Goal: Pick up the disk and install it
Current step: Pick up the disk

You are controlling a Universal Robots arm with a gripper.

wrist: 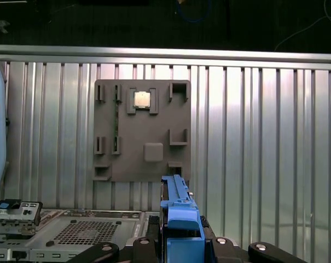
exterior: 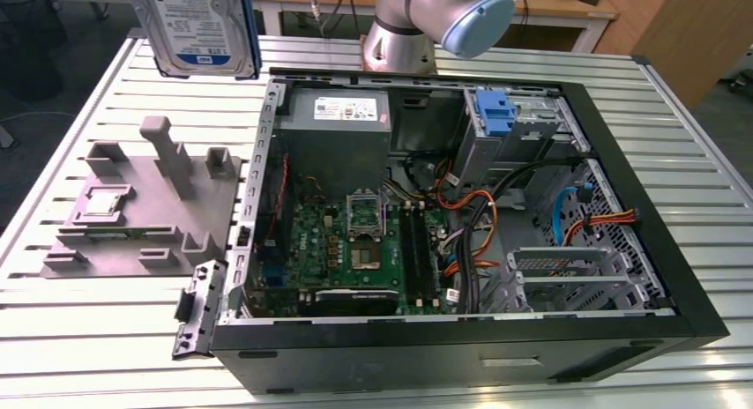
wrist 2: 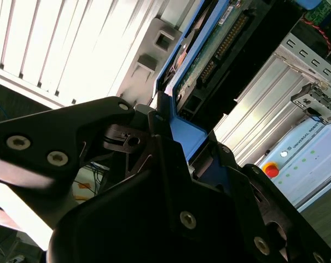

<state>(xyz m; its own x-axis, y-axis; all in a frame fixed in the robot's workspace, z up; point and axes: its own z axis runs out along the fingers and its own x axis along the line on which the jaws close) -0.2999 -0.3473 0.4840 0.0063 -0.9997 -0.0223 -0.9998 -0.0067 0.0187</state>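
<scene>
Over the slatted surface, at the exterior view's left, you have open air above the grey fixture block, clear of the case wall. The disk hangs upright there, its blue rail pinched by the end effector. To the right lies the open computer case, where cables and a blue bracket crowd its drive bays.
</scene>
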